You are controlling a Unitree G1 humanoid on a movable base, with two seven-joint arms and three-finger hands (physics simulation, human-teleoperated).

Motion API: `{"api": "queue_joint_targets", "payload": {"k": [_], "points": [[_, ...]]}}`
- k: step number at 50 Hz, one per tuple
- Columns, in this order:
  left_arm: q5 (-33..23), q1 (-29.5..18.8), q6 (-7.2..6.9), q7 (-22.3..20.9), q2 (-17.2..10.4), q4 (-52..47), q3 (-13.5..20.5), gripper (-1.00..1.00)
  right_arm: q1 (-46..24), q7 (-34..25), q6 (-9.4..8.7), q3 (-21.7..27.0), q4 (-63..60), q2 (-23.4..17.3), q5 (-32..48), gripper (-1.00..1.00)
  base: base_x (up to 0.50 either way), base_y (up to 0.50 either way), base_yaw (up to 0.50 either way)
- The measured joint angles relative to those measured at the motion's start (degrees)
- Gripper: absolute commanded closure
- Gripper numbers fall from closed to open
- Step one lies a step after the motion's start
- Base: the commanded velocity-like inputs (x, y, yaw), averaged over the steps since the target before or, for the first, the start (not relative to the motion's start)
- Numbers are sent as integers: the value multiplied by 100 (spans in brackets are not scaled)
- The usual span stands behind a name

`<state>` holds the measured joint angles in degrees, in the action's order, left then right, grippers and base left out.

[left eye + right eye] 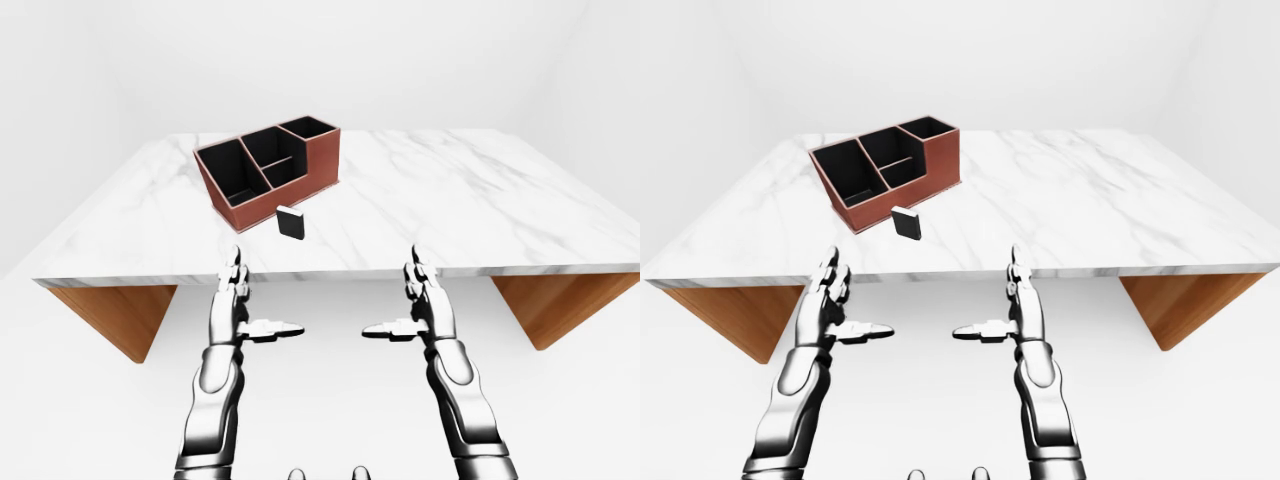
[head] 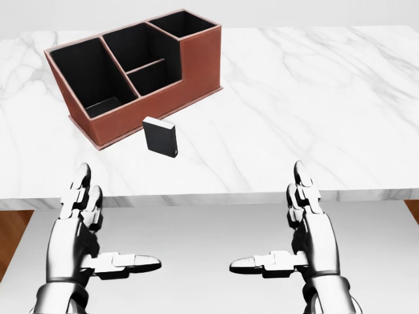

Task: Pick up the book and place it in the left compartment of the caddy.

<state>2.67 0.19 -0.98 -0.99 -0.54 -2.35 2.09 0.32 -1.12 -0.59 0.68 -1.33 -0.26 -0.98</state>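
A small black book (image 2: 161,137) stands upright on the white marble table (image 2: 314,98), just below the brown caddy (image 2: 196,62) in the head view. The caddy has a large left compartment (image 2: 87,77), two middle sections and a tall right one, all dark inside. My left hand (image 2: 98,229) hovers at the table's near edge, fingers spread and thumb pointing inward, holding nothing. In the same way my right hand (image 2: 294,229) is open and apart from the book, lower right of it.
The table's near edge (image 1: 330,273) runs across behind the fingers of both hands. Wooden legs (image 1: 115,315) flare out under each end of the table. White floor and walls surround the scene.
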Motion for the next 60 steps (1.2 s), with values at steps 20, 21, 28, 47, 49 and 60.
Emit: {"api": "queue_joint_targets", "payload": {"k": [20,21,28,47,49,60], "points": [[868,150,-200,-141,-189,-659,707,-100,254,-102,-440,8,-936,-20,-3,-100,0,0,0],[909,165,-214,-146,-195,-701,745,-100,270,-101,-441,5,-986,-19,5,-100,0,0,0],[1160,311,-227,-144,-235,-1012,1091,-100,425,-85,-441,-34,-1522,-11,78,-100,0,0,0],[2017,788,-290,-369,-262,-1967,2492,-100,944,-73,-441,-413,-3406,-16,376,-100,0,0,0],[2064,805,-303,-380,-265,-2012,2564,-100,961,-72,-441,-427,-3478,-17,390,-100,0,0,0],[2240,863,-383,-433,-214,-2214,2820,-100,1039,-76,-441,-514,-3786,-103,590,-100,0,9,0]]}}
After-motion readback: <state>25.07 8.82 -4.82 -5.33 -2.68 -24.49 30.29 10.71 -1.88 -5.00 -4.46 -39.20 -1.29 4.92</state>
